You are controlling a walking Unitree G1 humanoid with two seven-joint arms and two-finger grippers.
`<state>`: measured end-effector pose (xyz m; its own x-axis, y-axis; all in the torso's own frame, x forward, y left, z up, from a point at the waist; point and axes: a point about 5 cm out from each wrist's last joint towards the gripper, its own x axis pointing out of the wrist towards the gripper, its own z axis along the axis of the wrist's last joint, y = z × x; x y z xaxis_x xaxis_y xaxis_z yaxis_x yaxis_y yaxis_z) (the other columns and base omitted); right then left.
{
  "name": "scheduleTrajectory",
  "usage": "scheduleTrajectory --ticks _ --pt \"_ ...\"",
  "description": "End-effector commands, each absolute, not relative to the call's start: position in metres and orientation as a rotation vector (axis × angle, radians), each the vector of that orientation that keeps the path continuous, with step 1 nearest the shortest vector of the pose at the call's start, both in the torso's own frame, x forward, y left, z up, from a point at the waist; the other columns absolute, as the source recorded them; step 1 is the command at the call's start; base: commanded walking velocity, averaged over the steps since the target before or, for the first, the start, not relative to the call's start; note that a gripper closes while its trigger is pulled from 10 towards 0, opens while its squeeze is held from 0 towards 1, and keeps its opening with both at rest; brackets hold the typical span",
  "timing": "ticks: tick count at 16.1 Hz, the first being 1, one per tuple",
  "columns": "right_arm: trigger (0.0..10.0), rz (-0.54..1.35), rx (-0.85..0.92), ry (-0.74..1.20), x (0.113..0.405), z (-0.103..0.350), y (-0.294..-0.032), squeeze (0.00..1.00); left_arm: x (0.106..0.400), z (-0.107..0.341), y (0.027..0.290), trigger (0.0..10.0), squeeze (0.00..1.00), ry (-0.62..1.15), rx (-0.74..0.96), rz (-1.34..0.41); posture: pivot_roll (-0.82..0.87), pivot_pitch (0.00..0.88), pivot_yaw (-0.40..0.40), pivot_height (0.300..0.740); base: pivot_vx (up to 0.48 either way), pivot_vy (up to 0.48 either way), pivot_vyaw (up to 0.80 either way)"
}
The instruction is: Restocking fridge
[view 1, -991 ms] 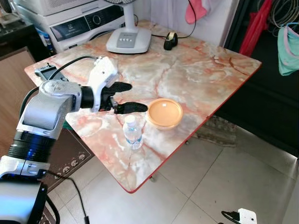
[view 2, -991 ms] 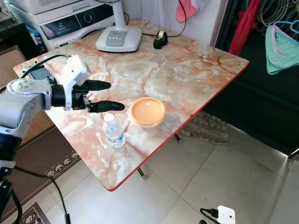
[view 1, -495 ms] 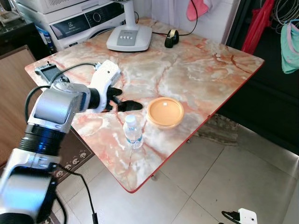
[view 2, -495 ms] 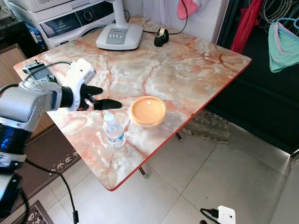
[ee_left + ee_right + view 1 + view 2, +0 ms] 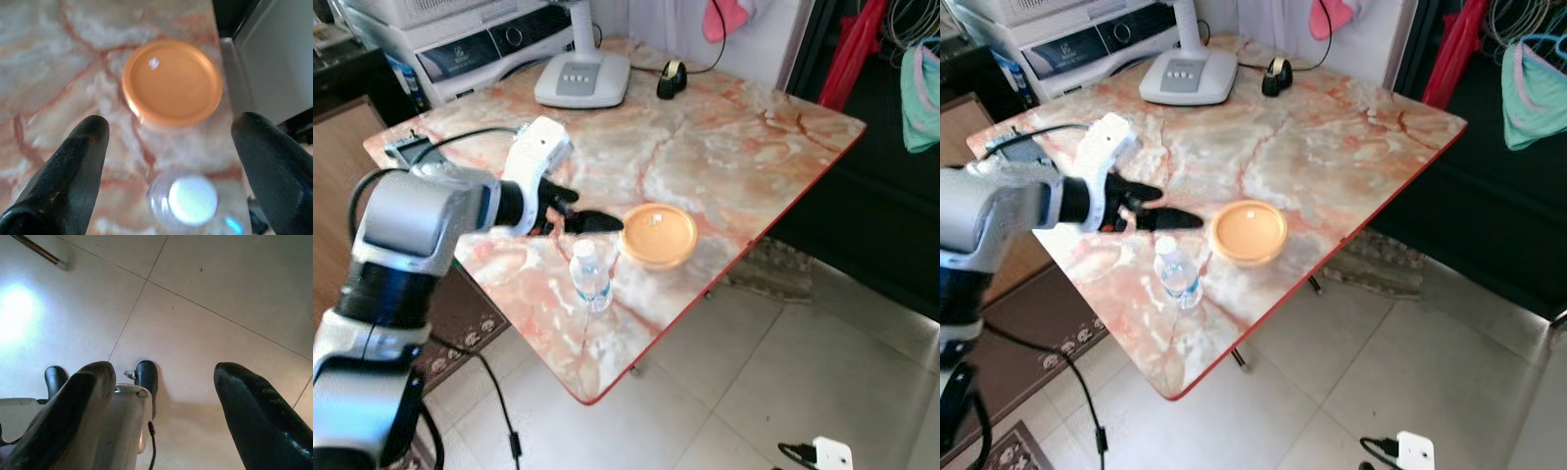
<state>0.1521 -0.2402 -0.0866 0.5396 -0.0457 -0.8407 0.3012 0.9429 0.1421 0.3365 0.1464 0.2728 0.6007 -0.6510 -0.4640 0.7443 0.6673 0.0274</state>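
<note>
Bottle [image 5: 591, 279] stands upright, centre-left of frame, on the marble bench [image 5: 734, 147] beside the orange bowl [image 5: 658, 234]. Left pincer [image 5: 578, 210] hovers just above, fingers apart, empty. Risk: low approach tips bottle. Right pincer [image 5: 161, 416] idle, apart.

daylight fills the head views evenly, bright over the marble table [image 5: 724, 147] in the middle of the frame and falling to near black along the right edge and upper right. a soft sheen lies on the floor tiles [image 5: 783, 372] at lower right. the silver left arm [image 5: 411, 225] at the left is slightly smeared by motion, and the whole right eye view is a touch soft. the left wrist view is blurred throughout; the orange lid [image 5: 171, 81] carries a small white glint and the bottle cap [image 5: 191, 199] glares white. the right wrist view is sharper, with a blown-out white patch at the upper left.
</note>
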Motion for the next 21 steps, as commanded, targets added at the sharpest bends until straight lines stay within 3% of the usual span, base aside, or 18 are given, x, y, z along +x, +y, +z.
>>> scheduleTrajectory --ticks 1,7,12,21 --pt "10.0 -0.213 0.281 1.002 0.147 -0.089 -0.24 0.0 0.334 0.27 0.148 10.0 0.0 0.469 0.247 -0.795 0.22 0.122 0.017 0.74 0.0 0.0 0.0" --pt "10.0 -0.204 0.278 1.009 0.146 -0.089 -0.24 0.0 0.331 0.254 0.148 10.0 0.0 0.528 0.181 -0.78 0.22 0.117 0.018 0.74 0.0 0.0 0.0" --pt "10.0 -0.204 0.275 1.008 0.146 -0.089 -0.24 0.0 0.324 0.245 0.146 10.0 0.0 0.528 0.311 -0.792 0.22 0.118 0.018 0.74 0.0 0.0 0.0" --pt "10.0 -0.202 0.275 1.008 0.146 -0.089 -0.239 0.0 0.322 0.244 0.135 10.0 0.0 0.457 0.347 -0.848 0.22 0.12 0.022 0.74 0.0 0.0 0.0"
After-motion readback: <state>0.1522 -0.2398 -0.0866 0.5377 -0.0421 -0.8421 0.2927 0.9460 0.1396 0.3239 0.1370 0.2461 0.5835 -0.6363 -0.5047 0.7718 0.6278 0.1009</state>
